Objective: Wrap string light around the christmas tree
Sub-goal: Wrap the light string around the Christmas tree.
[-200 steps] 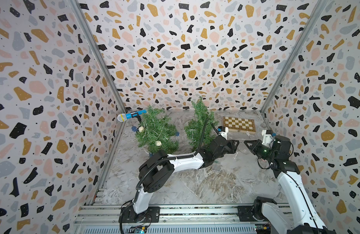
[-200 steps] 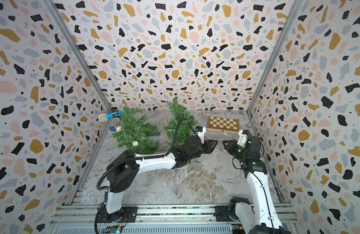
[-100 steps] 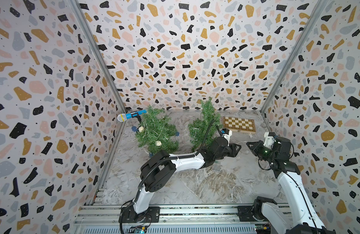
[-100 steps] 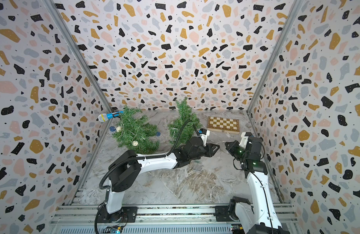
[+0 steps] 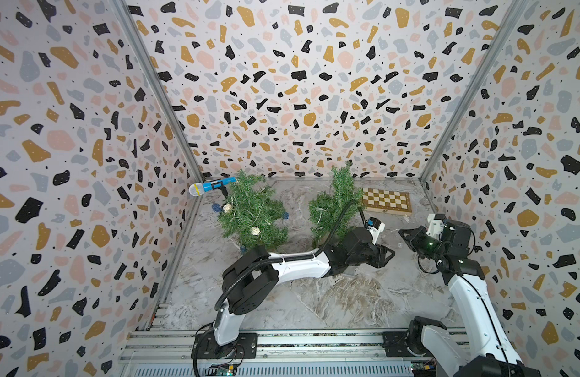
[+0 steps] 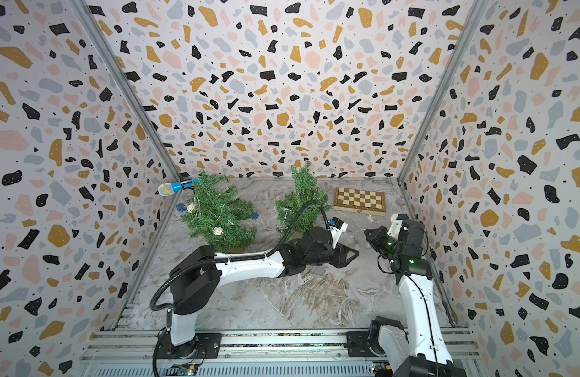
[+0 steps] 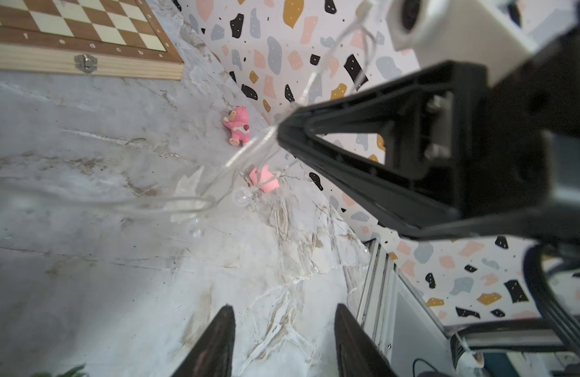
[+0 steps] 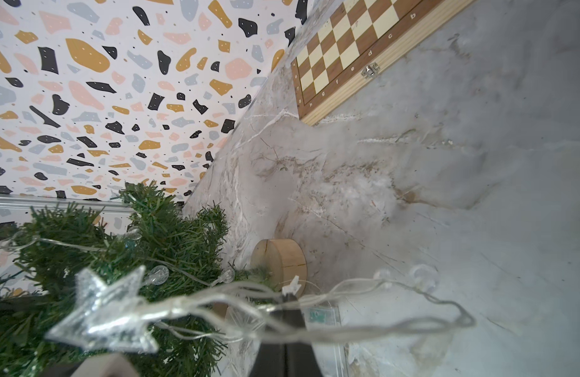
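String light [image 8: 184, 305] is pinched in the right gripper [image 8: 287, 315], whose fingers are closed tight on the clear wire. The left gripper [image 7: 283, 313] stands part open, low in its wrist view, with nothing between its fingers.

The strand lies low across the right wrist view, its long axis running side to side. Its star [image 8: 109, 306] is at lower left against the christmas tree [image 8: 158, 235], and a slack loop [image 8: 458, 318] trails to the lower right. A few bulbs [image 8: 159, 272] sit on the branches. In the top views the wire is too thin to make out.

I'd say the next pass wants gentle tension. Lead the wire round the tree and keep the loop off the wooden base [image 8: 282, 261], since a hard tug could tip it. The left gripper had best stand clear of the slack.
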